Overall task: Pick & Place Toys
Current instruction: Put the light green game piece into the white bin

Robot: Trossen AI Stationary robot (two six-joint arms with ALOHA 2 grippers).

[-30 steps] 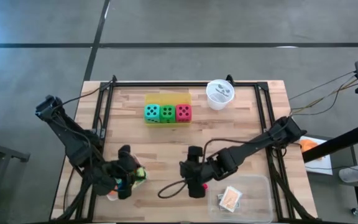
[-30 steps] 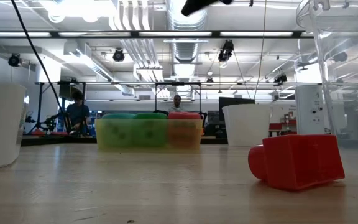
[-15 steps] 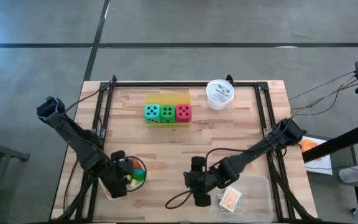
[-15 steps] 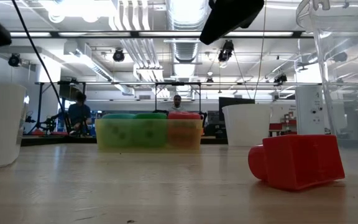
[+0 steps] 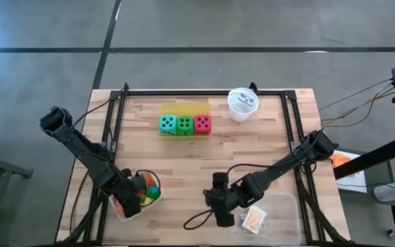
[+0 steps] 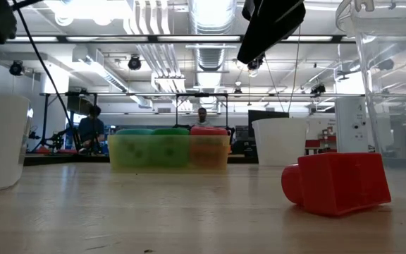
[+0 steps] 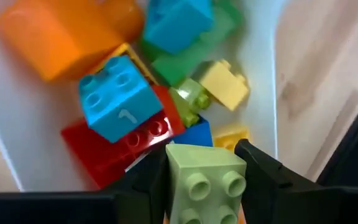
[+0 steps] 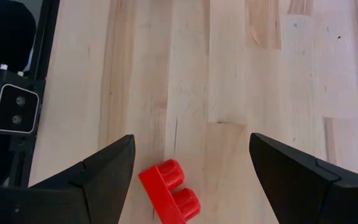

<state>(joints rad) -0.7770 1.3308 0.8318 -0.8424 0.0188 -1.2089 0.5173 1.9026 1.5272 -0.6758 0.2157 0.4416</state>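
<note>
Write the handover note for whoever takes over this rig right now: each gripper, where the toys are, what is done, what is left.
Left gripper: shut on a pale green block, hovering over the white tray at the table's front left.
Right gripper: open, empty, above the red block lying on the table.
Done: several blocks are in the white tray; three dice sit in the yellow tray; cards lie in the clear tray.
Left: release the green block into the tray, then pick up the red block.
</note>
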